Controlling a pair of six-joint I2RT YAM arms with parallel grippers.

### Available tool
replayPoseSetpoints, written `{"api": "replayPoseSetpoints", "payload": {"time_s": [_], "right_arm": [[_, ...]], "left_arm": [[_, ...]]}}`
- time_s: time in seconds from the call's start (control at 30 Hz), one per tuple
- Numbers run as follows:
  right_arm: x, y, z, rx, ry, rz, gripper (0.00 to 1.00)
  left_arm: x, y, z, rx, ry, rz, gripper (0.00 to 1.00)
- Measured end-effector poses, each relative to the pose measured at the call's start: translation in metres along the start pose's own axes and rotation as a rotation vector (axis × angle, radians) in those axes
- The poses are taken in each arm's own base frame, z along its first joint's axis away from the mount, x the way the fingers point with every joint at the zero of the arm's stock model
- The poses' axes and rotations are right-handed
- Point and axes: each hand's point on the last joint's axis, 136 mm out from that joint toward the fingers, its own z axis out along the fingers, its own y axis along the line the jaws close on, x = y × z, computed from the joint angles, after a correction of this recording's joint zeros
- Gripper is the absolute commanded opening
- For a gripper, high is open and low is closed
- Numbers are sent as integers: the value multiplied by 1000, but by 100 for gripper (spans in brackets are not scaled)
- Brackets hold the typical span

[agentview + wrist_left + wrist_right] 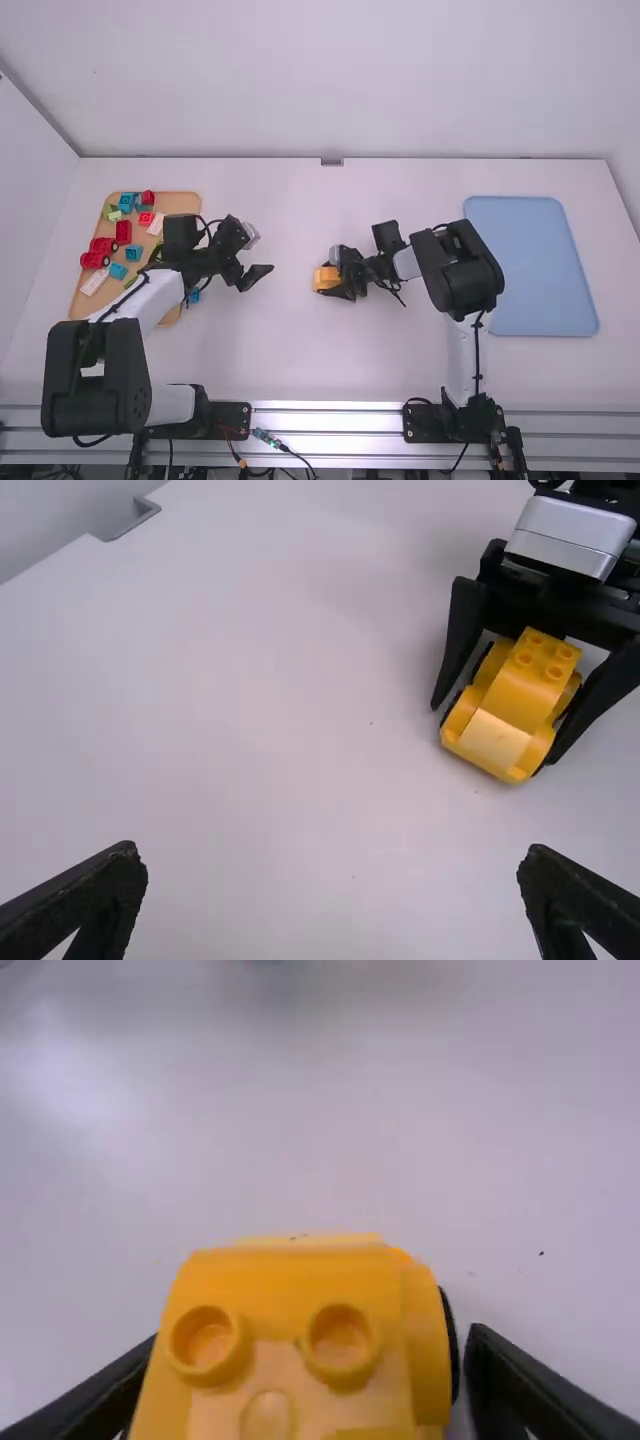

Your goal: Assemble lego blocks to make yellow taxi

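Right gripper [493, 733] straddled the yellow car [528, 688], fingers slightly apart.
Likely for aligning it; left gripper [332, 851] gaped, presumably for fetching.

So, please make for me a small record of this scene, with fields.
car: yellow block car with studs on its roof, near the table's middle
right gripper: at the car
left gripper: open, beside the tan tray
tan tray: left side, holding red, blue, green and white pieces
blue tray: right side
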Motion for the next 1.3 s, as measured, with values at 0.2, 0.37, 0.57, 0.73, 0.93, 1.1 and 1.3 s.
{"api": "replayPoseSetpoints", "payload": {"time_s": [0.2, 0.37, 0.57, 0.73, 0.93, 1.1, 1.3], "right_arm": [[0, 0, 0, 11, -11, -23, 33], [-2, -3, 0, 32, -23, -14, 33], [-1, -9, -18, 85, -18, 54, 29], [-29, -40, -72, 288, 11, 53, 27], [-62, -80, -191, 693, 77, 68, 25], [-38, -82, -298, 985, 131, 226, 21], [11, -62, -395, 1233, 168, 403, 23]], "left_arm": [[2, 2, 0, -12, 11, 0, 99], [2, 2, 0, -14, 13, 0, 99], [2, 3, 0, -15, 13, 0, 99], [2, 3, 0, -15, 13, 0, 99], [1, 3, 0, -16, 10, 4, 99], [1, 4, 0, -20, 7, 8, 99], [1, 4, 0, -19, 8, 7, 99]]}}
